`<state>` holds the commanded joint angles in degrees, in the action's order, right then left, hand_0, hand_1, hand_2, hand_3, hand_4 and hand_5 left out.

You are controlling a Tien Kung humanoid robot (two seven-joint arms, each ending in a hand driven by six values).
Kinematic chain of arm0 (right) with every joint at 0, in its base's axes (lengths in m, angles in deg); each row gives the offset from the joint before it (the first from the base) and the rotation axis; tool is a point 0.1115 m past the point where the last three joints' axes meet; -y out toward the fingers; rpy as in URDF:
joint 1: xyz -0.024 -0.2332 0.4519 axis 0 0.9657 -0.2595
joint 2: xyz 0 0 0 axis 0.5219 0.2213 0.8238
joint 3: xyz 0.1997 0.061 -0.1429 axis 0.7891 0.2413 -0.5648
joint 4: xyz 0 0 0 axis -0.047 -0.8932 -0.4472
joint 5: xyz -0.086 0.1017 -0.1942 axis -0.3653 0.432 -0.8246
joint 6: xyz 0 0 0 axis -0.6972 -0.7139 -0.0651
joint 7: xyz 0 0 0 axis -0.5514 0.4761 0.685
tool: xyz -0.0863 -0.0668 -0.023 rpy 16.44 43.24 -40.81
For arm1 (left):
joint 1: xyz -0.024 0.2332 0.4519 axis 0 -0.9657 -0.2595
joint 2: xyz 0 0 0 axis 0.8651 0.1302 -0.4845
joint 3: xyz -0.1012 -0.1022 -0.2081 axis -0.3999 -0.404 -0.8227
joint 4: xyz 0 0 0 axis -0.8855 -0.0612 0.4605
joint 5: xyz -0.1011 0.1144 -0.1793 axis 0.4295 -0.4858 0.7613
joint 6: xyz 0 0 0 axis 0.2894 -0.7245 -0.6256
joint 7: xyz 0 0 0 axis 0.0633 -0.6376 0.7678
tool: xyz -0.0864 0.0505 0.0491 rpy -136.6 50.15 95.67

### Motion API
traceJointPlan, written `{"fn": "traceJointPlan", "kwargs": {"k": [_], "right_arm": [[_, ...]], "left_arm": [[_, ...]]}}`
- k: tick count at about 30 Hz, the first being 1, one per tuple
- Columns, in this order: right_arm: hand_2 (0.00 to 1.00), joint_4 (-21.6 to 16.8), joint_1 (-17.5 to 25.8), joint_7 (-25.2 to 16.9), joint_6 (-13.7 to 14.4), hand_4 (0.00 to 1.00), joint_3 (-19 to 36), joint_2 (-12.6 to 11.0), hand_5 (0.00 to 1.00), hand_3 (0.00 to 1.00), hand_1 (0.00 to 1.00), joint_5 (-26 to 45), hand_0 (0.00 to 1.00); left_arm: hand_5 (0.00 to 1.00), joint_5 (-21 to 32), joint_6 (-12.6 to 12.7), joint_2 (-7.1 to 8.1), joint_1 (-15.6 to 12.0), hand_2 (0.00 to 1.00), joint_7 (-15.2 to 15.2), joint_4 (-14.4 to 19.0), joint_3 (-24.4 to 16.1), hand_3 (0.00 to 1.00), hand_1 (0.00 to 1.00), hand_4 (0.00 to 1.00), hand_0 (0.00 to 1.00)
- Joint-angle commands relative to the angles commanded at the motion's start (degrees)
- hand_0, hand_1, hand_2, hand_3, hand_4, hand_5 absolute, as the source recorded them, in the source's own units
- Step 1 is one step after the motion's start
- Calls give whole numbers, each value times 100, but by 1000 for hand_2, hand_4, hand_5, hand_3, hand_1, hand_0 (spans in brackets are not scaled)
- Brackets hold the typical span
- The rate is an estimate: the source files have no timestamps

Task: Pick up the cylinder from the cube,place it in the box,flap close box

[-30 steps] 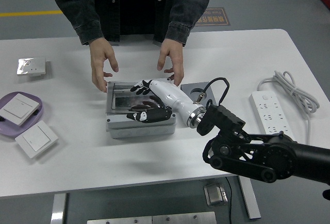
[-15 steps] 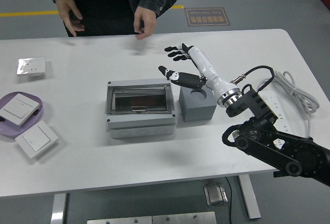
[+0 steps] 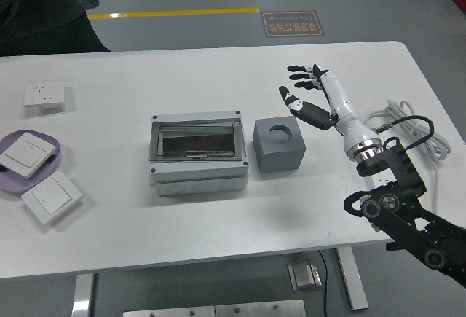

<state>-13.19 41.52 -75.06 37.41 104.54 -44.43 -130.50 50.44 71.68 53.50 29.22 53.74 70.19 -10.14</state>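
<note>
Bystanders around our table

At left we see a purple plate [image 3: 54, 158] holding one switch [image 3: 22, 154], another switch [image 3: 51, 197] below, a socket [image 3: 45, 95] above; cable [image 3: 408, 124] at right.

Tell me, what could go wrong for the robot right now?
1. The right hand hangs open over the table, right of the grey cube. A careless swing inward could knock the cube.
2. A white cable lies beside the arm, so it might snag.
3. The cube's round hole looks empty and the box has its clear flap down, so reaching in again may find nothing to pick up.
</note>
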Motion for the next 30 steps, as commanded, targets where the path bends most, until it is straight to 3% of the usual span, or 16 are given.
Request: {"fn": "traceJointPlan", "kwargs": {"k": [5,12,22,30], "right_arm": [[704,151,262,-364,109,685,82,-37,423,713,680,411,729],[699,255,311,-754,269,686,198,-27,424,713,679,792,729],[688,411,392,-1002,347,707,307,-6,353,714,675,961,723],[687,477,493,-1093,348,708,493,55,344,711,675,1025,716]], "left_arm": [[223,0,-7,16,20,588,8,2,10,613,624,683,613],[223,16,-15,68,92,589,39,2,38,613,624,683,612],[223,-49,-12,105,76,589,16,-6,1,613,624,683,612],[224,-115,-12,15,-22,589,-41,-21,-69,613,623,684,612]]}}
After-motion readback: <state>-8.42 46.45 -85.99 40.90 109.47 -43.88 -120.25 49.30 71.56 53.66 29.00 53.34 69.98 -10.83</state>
